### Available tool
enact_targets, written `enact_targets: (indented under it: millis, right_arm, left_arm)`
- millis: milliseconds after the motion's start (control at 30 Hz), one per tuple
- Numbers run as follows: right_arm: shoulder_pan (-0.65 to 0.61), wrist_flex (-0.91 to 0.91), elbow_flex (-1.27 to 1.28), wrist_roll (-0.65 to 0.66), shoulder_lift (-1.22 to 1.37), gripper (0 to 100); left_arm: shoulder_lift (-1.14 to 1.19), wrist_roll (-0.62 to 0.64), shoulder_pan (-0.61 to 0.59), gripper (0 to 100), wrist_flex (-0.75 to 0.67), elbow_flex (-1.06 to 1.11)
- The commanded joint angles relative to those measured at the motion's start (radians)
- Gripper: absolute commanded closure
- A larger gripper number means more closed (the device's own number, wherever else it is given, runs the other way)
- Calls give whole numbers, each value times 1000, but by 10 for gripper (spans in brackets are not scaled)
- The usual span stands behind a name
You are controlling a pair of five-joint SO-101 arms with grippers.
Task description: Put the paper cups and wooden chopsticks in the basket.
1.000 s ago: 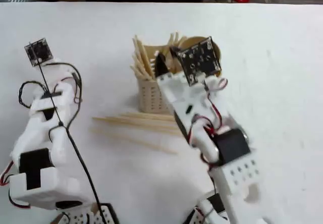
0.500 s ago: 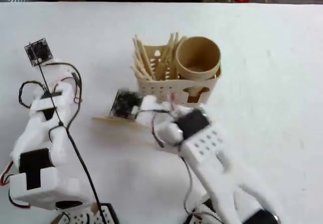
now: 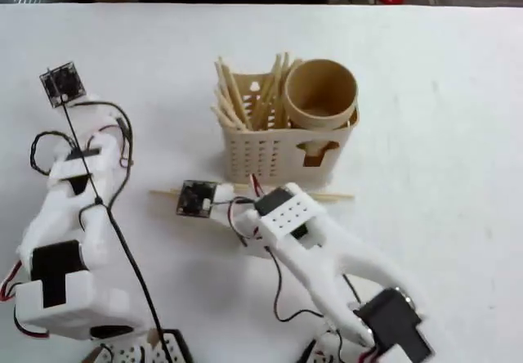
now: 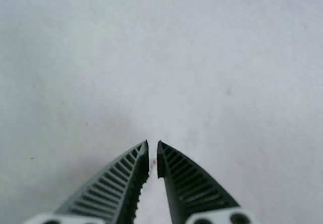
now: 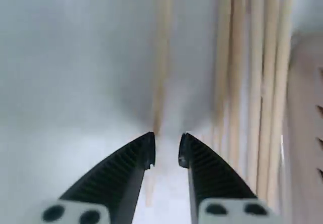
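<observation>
A cream slotted basket (image 3: 282, 154) stands mid-table with a brown paper cup (image 3: 320, 93) and several wooden chopsticks (image 3: 243, 100) upright in it. More chopsticks (image 3: 331, 195) lie flat on the table along the basket's front. My right arm (image 3: 282, 216) is low over them. In the right wrist view my right gripper (image 5: 166, 151) is slightly open. A single chopstick (image 5: 162, 57) runs into the gap between its tips, and several chopsticks (image 5: 252, 82) lie beside it next to the basket wall (image 5: 309, 133). My left gripper (image 4: 152, 156) is shut over bare table.
My left arm (image 3: 73, 191) rests folded at the table's left side with a black cable (image 3: 122, 240) trailing toward the front edge. White tabletop (image 3: 441, 134) stretches to the right of the basket and behind it.
My right arm has come away from above the basket and dropped to the loose chopsticks in front of it, uncovering the cup. The left arm has not moved.
</observation>
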Motion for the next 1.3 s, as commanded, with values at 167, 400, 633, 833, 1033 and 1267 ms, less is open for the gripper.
enact_targets:
  millis: [167, 400, 633, 833, 1033, 1267]
  right_arm:
    - [-7, -59, -12, 2, 68, 908]
    - [-10, -58, -11, 2, 67, 987]
    - [-10, -27, -12, -25, 4, 981]
    - [-10, 145, -9, -127, -344, 981]
    - [-5, 163, -17, -298, -785, 981]
    - [-1, -188, -31, -485, -1138, 981]
  left_arm:
    - [-4, -12, 15, 950, -23, -57]
    - [-4, -12, 15, 950, -23, -57]
    - [-4, -12, 15, 950, -23, -57]
    - [-4, -12, 15, 950, -23, -57]
    - [-4, -12, 15, 950, -23, -57]
    - [-4, -12, 15, 950, -23, -57]
